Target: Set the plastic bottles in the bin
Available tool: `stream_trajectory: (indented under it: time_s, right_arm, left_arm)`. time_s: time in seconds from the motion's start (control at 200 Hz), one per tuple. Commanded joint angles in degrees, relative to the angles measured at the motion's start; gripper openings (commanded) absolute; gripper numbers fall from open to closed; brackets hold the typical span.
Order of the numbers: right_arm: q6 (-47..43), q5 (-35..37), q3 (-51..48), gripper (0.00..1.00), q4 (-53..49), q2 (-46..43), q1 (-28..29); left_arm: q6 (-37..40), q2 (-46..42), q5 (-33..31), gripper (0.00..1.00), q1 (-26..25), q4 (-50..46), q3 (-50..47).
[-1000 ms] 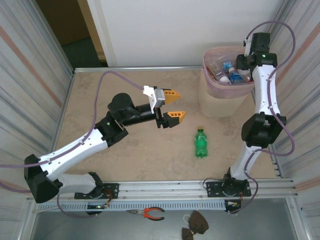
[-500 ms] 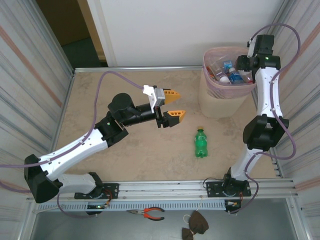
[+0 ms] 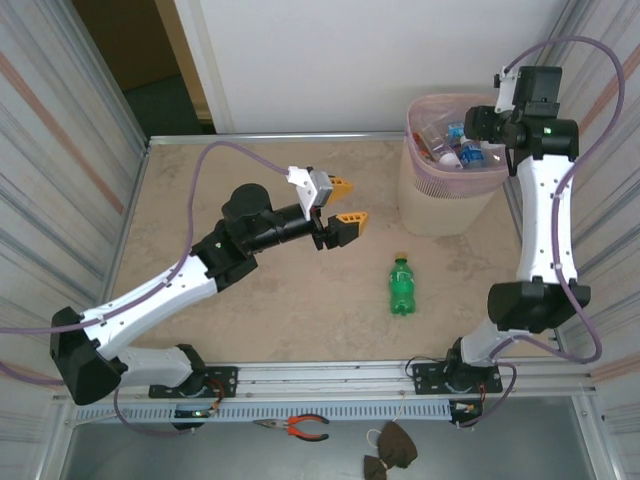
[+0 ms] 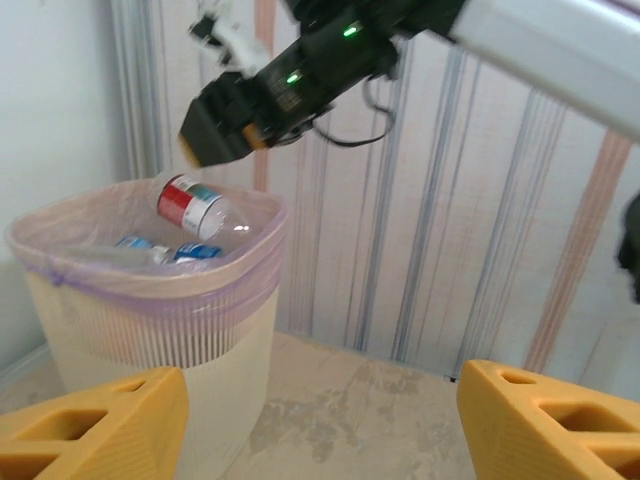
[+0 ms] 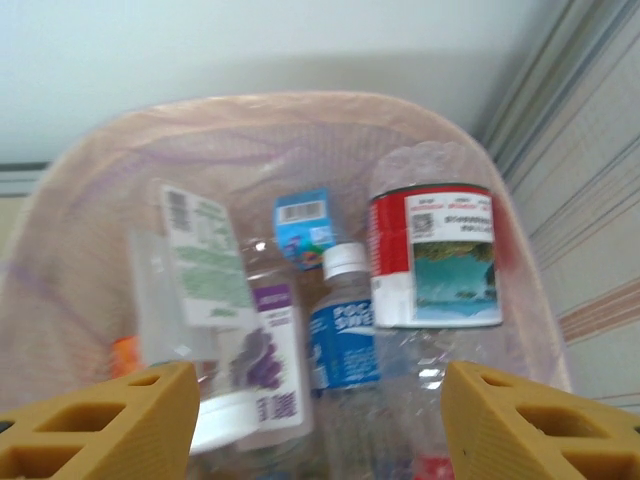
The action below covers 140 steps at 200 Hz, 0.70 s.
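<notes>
Right hand (image 5: 318,420) and left hand (image 3: 347,203) gape empty; in the pale pink mesh-walled plastic bin (image 3: 430,205), a red-labelled clear bottle (image 5: 435,255) seems perched at the rim, where a bump could tip it out.

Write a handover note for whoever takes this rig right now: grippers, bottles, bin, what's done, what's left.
Left gripper: open, empty, hovering over the table, pointed toward the bin.
Right gripper: open above the bin, nothing between its fingers.
Done: several bottles lie in the bin, a red-labelled bottle among them.
Left: one green bottle lies on the table in front of the bin. Probably the right arm's pick, though the left gripper is nearer.
</notes>
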Motion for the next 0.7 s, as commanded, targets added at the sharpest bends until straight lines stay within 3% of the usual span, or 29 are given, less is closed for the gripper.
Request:
stream_trajectory:
  time_s: [0.0, 0.296, 0.696]
  right_arm:
    - [2.76, -1.17, -3.83, 0.64, -2.21, -5.03, 2.0]
    - [9.67, -0.82, -16.66, 0.55, -4.55, -17.56, 7.45]
    - [26.53, 6.08, -37.08, 0.6, -12.5, -26.66, 29.58]
  left_arm:
    - [-2.29, 0.07, -2.12, 0.72, 1.49, -0.55, -0.82]
    - [-4.15, -0.58, -2.39, 0.71, 3.23, -0.89, -2.27]
    - [-6.12, -2.47, -3.77, 0.71, 6.29, -2.2, -4.42]
